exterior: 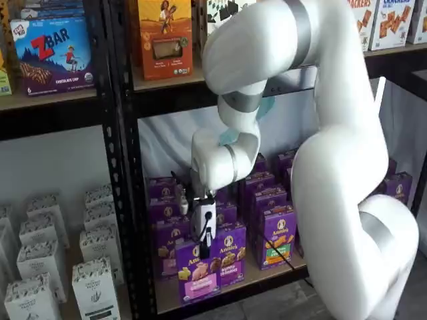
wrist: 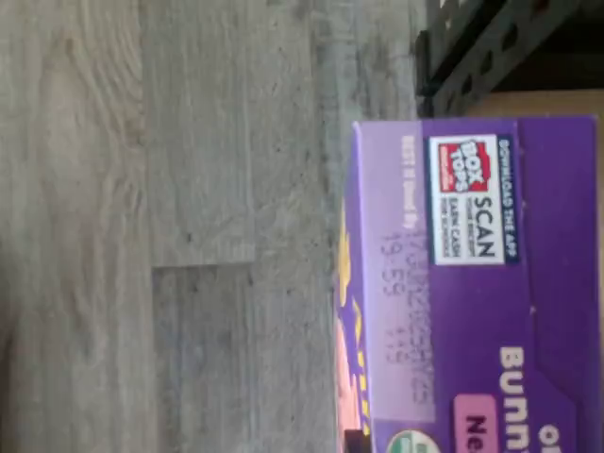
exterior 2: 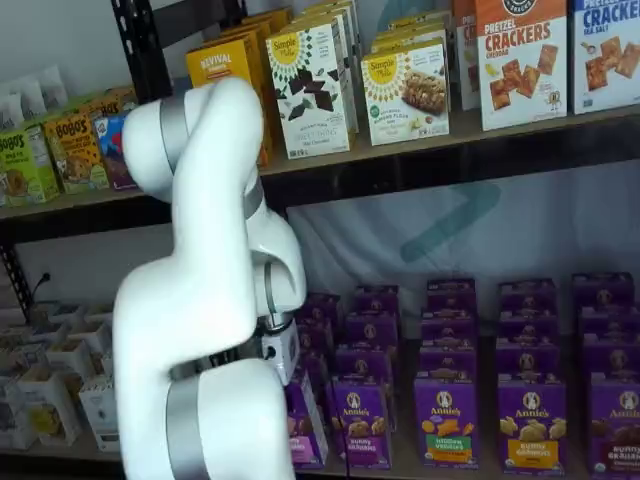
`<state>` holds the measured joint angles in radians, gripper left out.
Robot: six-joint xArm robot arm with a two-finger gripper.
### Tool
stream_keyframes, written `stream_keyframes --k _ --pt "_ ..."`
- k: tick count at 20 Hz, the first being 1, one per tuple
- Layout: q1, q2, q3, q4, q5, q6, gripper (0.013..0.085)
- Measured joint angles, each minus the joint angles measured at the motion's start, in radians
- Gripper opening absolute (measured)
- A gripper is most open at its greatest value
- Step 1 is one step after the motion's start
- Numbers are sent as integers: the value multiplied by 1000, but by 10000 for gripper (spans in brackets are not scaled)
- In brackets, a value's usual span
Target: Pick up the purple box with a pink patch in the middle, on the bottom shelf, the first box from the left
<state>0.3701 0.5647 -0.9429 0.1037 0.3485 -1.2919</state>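
Gripper (exterior: 202, 248), white-bodied with black fingers, hangs at the top of the upright purple cardboard box (exterior: 199, 270) with a round white logo and pink lower band, at the front left of the tan bottom shelf (exterior: 267, 275); whether it grips, cannot tell

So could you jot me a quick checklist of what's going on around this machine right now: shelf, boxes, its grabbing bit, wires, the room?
Surface: bottom shelf, a tan board, holds rows of purple boxes.
Job's things: purple box with the pink band stands upright at the shelf's front edge; the wrist view shows its top close up.
Clutter: neighbouring purple Annie's box with a green-orange patch; orange and white boxes on the upper shelf.
Tool: tool points down right over the purple box; open or shut cannot be told.
Cables: a dark cable crosses in front of the boxes.
Surroundings: grey wood-look floor; white cartons on the neighbouring rack.
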Motion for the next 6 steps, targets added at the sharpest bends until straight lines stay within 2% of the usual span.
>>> stream_keyframes --k 3,6 --pt "-8 -45 39 -11 20 3 290" --pt "-11 -79 69 -1 31 -11 290"
